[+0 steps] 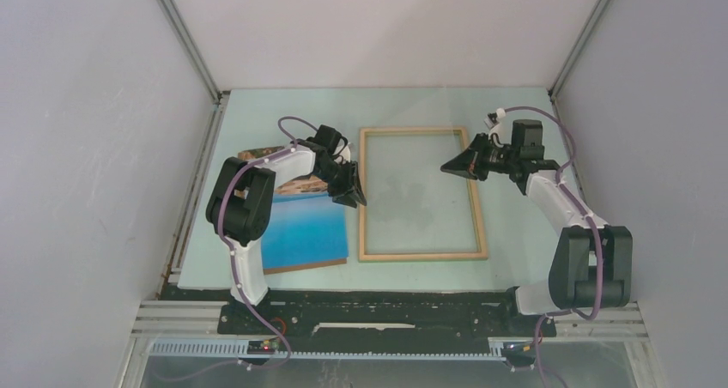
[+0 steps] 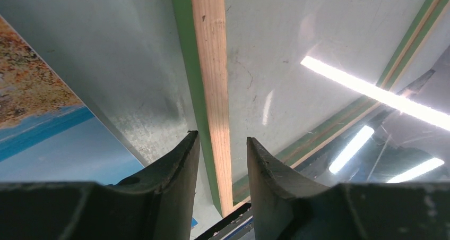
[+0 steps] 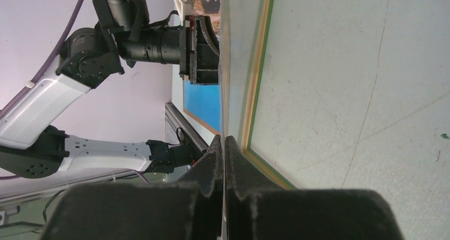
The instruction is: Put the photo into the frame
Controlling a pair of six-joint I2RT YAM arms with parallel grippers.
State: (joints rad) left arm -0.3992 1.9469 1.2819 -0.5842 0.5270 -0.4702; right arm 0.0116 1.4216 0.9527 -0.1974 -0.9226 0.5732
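Observation:
The frame (image 1: pixel 422 256), light wood with green sides, lies flat in the middle of the table. The photo (image 1: pixel 305 230), blue water with tan cliffs at its far end, lies face up to the frame's left, partly under my left arm. My left gripper (image 1: pixel 352 190) is partly shut over the frame's left rail. In the left wrist view that rail (image 2: pixel 212 80) runs between the fingers of my left gripper (image 2: pixel 222 142), with a gap on its right side, and the photo (image 2: pixel 48 139) lies to the left. My right gripper (image 1: pixel 448 167) is shut on the edge of a thin clear sheet, just inside the frame's right rail (image 3: pixel 256 75).
A pale green mat (image 1: pixel 515 233) covers the table. Grey enclosure walls (image 1: pixel 86 148) close in the left, right and back. A black base plate and aluminium rail (image 1: pixel 386 315) run along the near edge. Ceiling lights glare on the clear sheet above the frame (image 2: pixel 371 91).

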